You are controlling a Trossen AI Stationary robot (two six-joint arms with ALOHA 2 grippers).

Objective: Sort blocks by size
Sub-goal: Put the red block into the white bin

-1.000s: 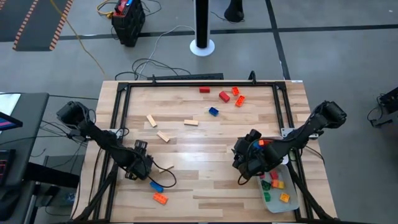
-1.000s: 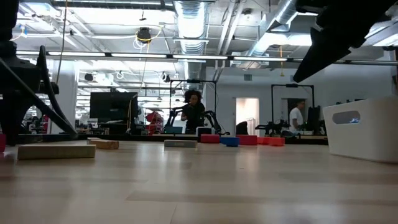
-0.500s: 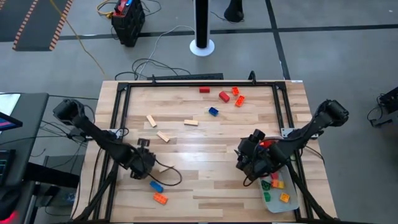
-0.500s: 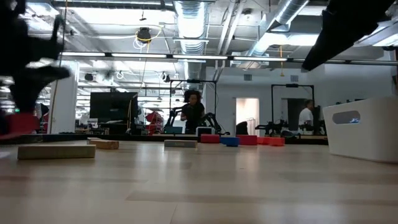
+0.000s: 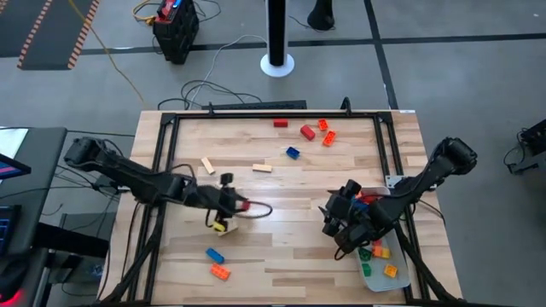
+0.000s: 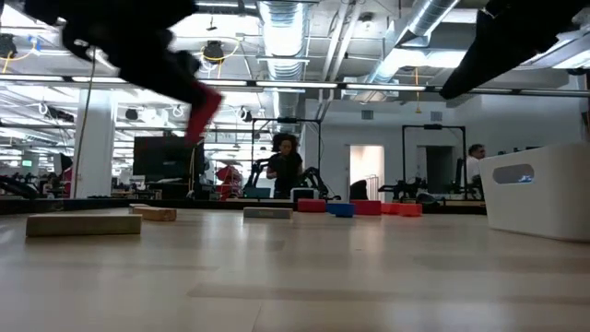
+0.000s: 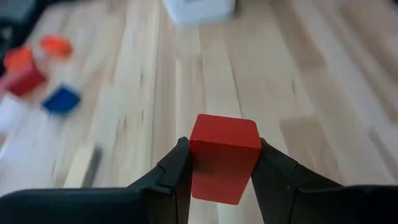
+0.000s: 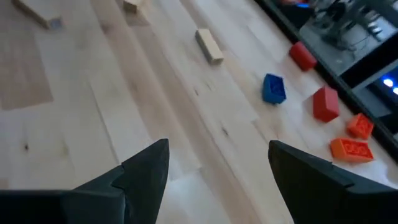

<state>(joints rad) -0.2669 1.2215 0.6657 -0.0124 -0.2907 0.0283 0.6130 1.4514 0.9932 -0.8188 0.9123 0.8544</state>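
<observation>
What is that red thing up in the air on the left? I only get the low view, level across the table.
Observer: A red block, pinched by the left gripper.
Operator: Whereabouts is it?
Observer: From above, it is over the middle of the table.
Operator: And the other arm?
Observer: The right gripper is open and empty, beside a white tray holding coloured blocks.
</observation>
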